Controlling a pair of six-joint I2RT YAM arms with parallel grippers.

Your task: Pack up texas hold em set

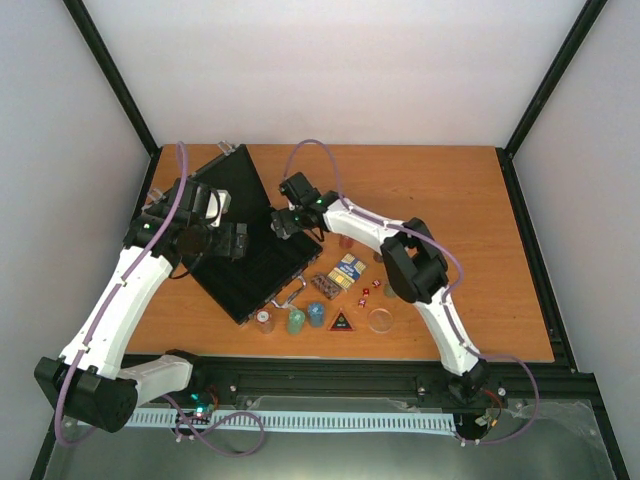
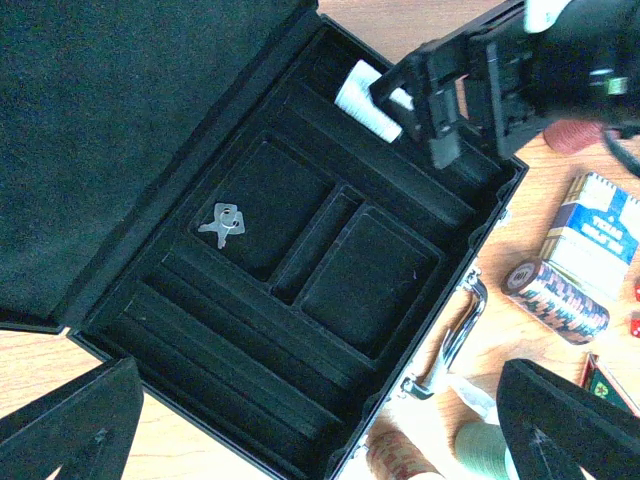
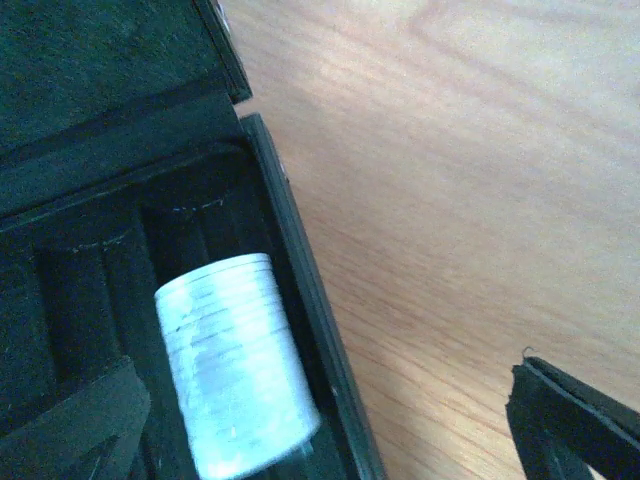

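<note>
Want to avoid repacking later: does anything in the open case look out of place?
Small silver keys lie loose in one central well of the open black felt-lined case, likely in the way of packing.

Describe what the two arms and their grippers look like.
The left arm and right arm have white shells between bulky black joints, with a lilac cable looping along each. The left gripper and right gripper are black, with flat, angular fingers. Small green lights glow near the wrists.

White chip stack (image 3: 235,365) parked in the black case (image 3: 90,150)
lying sideways in a slot, right against the wall, wood table (image 3: 450,200) beside it
</note>
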